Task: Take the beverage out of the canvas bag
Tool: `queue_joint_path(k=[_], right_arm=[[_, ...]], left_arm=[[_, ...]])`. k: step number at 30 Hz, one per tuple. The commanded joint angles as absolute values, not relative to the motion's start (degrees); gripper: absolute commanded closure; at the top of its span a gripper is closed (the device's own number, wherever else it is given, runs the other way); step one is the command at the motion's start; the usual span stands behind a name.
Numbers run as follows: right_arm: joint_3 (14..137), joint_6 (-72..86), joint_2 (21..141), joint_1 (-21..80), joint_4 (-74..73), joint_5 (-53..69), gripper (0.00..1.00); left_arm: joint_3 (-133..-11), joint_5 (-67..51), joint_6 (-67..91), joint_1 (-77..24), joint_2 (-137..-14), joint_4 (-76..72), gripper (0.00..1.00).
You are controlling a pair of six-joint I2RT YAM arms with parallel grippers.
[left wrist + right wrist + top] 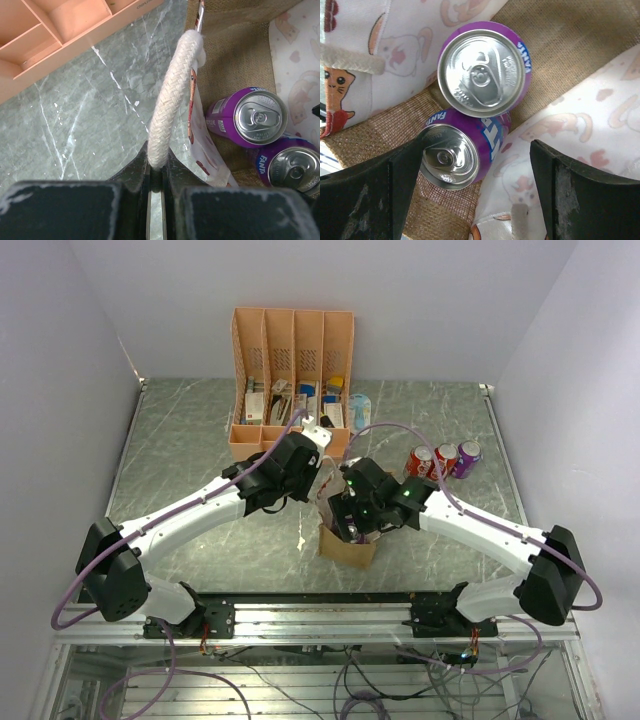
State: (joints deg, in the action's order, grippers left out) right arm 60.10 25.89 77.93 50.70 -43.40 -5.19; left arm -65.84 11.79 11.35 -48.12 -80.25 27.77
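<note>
Up at the back of the tabletop (180, 440), a salmon-pink desk organizer (292, 380) stands upright against the white wall, its slots side by side. Small boxes and packets (258, 400) are tucked low into those slots. Just beside its right end lies a pale blue item (359, 410), too small to identify. Over on the right, three drink cans are lined up touching: a red can (420, 461), a second red can (445, 457), then a purple can (467, 457). The left wrist view catches the organizer's corner (60, 30) on grey-green marbled tabletop (75, 115).
</note>
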Motion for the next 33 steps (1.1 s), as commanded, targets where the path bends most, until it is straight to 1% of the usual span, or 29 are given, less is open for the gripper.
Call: queue_joint_path(k=[1, 5, 10, 24, 30, 33], right_arm=[[58.81, 26.2, 76.32, 50.9, -48.06, -9.27, 0.12], [59.54, 27.61, 74.82, 50.9, -44.64, -8.67, 0.11], [61.08, 29.28, 75.01, 50.89, -40.53, -10.88, 0.11], [62.48, 32.29, 84.3, 50.89, -34.91, -15.96, 0.1], [59.86, 33.65, 85.55, 50.89, -33.31, -18.72, 0.14], [59.15, 33.68, 86.23, 50.88, -32.79, -19.0, 0.19]], left_arm=[[-67.41, 11.87, 10.72, -48.3, -79.76, 28.53, 0.93], [-67.41, 11.67, 10.7, -48.23, -79.95, 28.6, 0.93], [-67.37, 11.64, 10.72, -48.38, -79.95, 28.49, 0.93], [-67.41, 11.93, 10.59, -48.68, -80.21, 28.6, 0.93], [-67.41, 11.82, 10.6, -48.78, -80.41, 28.58, 0.93], [-67.5, 11.61, 10.59, -48.78, -80.52, 28.6, 0.93]])
